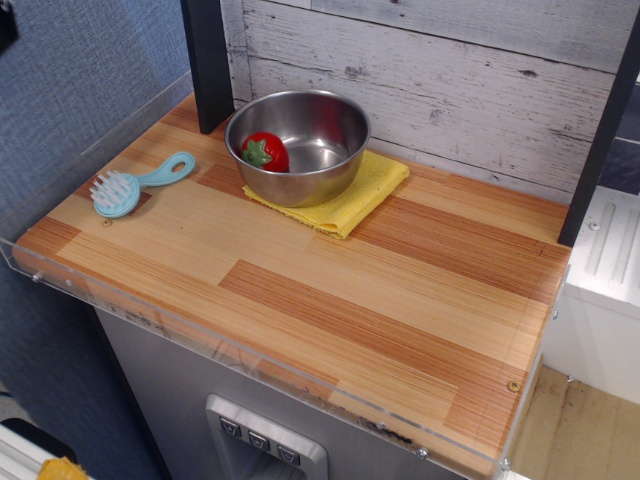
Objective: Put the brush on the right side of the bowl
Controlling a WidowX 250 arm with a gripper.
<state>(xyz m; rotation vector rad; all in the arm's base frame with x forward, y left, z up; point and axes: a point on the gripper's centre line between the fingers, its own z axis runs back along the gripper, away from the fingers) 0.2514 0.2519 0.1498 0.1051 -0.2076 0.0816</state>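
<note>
The light-blue brush (130,184) lies flat on the wooden counter at the left, bristles up and its loop handle pointing toward the bowl. The stainless-steel bowl (320,150) stands upright at the back on a yellow cloth (365,195), well to the right of the brush, with a red toy strawberry (266,152) inside. Of my gripper only a dark sliver (6,25) shows at the top-left corner, far above and left of the brush. Its fingers are out of frame and nothing is seen in it.
A black post (207,60) stands at the back left beside the bowl, and another (600,140) at the right. A clear plastic lip (250,360) edges the counter's front and right. A whitewashed plank wall (450,70) closes the back.
</note>
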